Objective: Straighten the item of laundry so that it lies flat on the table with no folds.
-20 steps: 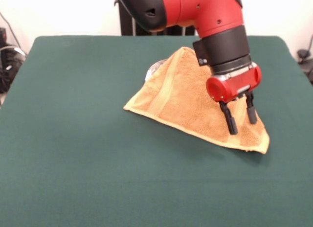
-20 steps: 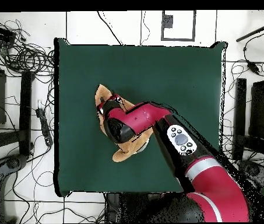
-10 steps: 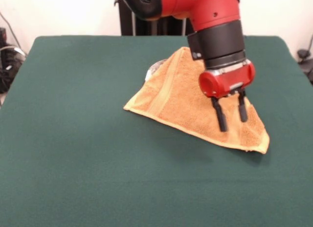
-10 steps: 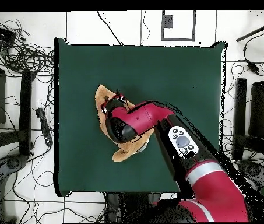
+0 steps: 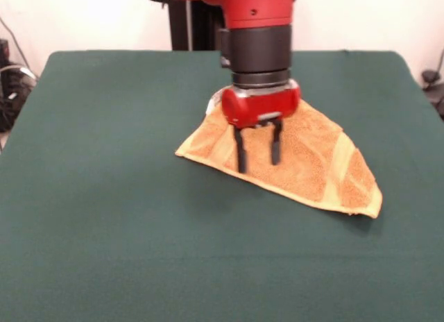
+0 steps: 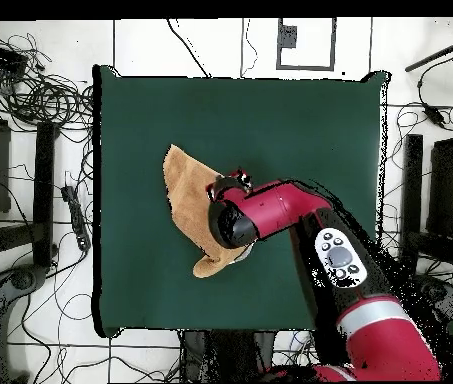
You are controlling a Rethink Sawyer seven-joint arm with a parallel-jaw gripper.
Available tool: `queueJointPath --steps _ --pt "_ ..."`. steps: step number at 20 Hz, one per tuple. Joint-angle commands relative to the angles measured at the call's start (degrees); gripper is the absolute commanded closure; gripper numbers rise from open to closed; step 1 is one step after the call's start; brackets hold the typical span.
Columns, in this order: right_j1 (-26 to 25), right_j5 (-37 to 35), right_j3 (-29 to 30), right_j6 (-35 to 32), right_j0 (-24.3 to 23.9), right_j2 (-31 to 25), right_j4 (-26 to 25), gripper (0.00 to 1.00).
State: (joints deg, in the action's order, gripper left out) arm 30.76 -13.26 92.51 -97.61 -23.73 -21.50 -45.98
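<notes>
The item of laundry (image 5: 312,162) is an orange-tan towel folded into a rough triangle on the green table (image 5: 104,218). A paler band runs near its right end, and a bit of white shows at its far edge behind the arm. My gripper (image 5: 258,152) hangs open just above the towel's left half, its two black fingers (image 5: 241,154) pointing down with nothing between them. In the overhead view the towel (image 6: 185,190) lies left of the table's (image 6: 300,130) middle, and the red arm covers its right part and the gripper.
Cables and stands lie on the floor around the table (image 6: 30,110) in the overhead view. The arm's red link with a button pad (image 6: 340,262) stretches over the table's lower right.
My gripper has moved left across the towel, from over its right end to over its left half. It stays open. The towel's shape looks the same.
</notes>
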Motion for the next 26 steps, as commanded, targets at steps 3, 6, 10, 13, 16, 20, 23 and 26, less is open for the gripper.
queueJointPath --steps 3,6,10,13,16,20,23,26 --pt "-1.8 -13.8 4.6 -3.4 0.7 5.3 4.5 0.0" --pt "-2.6 -16.5 4.9 -2.1 0.3 6.0 5.1 0.0" --pt "-3.3 -19.1 5.1 -0.4 0.0 6.6 5.2 0.0" --pt "-4.4 -18.9 5.1 0.3 -0.3 6.9 4.2 0.0" --pt "-6.5 -19.7 5.3 1.3 -1.3 6.4 4.4 0.0" --pt "-8.6 -19.9 5.6 2.5 -2.5 5.0 4.7 0.0" --pt "-10.0 -18.3 5.8 4.2 -4.0 3.0 4.3 0.0" --pt "-11.6 -16.7 6.2 5.1 -5.8 1.1 4.5 0.0"
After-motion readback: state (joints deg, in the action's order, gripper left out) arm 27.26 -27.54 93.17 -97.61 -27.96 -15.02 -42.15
